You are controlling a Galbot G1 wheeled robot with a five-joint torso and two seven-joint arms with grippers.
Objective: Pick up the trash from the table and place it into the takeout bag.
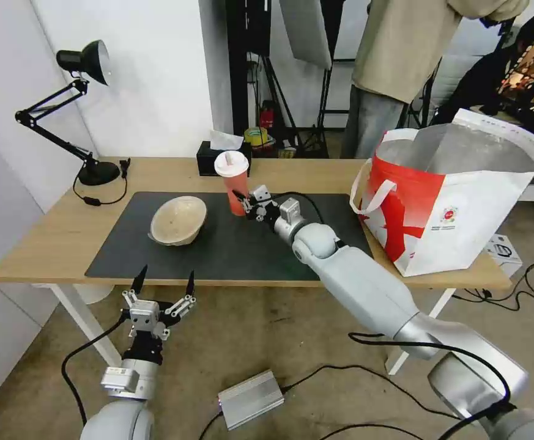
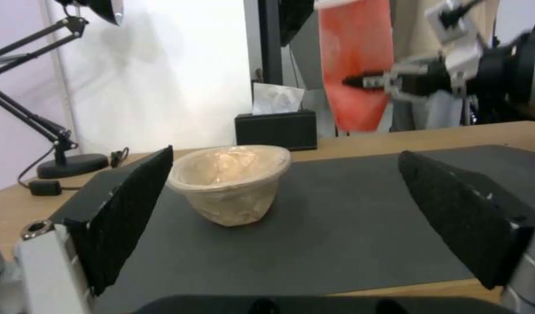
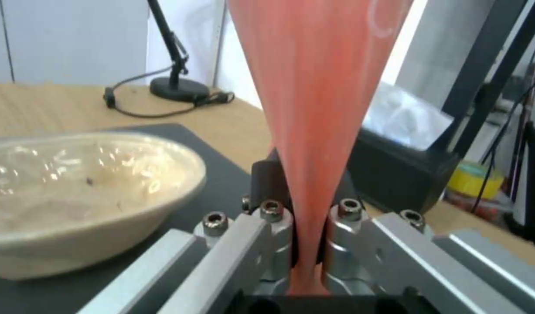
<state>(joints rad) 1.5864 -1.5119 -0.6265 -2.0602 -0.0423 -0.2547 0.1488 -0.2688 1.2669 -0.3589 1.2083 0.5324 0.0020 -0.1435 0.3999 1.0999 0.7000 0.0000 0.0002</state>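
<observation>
My right gripper (image 1: 243, 200) is shut on the lower part of the tall red cup (image 1: 233, 183) with a white lid. The cup (image 2: 356, 65) hangs a little above the dark mat (image 1: 236, 250), and the right wrist view shows its soft wall (image 3: 314, 109) pinched thin between the fingers. The shallow beige bowl (image 1: 178, 220) sits tilted on the mat to the cup's left. My left gripper (image 1: 166, 274) is open, in front of the table's (image 1: 46, 244) front edge, facing the bowl (image 2: 232, 187). The white and red takeout bag (image 1: 456, 208) stands open on the table's right end.
A black tissue box (image 1: 218, 159) stands behind the cup at the table's back edge, and a black desk lamp (image 1: 89, 122) at the back left. A person stands behind the table near the bag. A silver box (image 1: 251, 397) and cables lie on the floor.
</observation>
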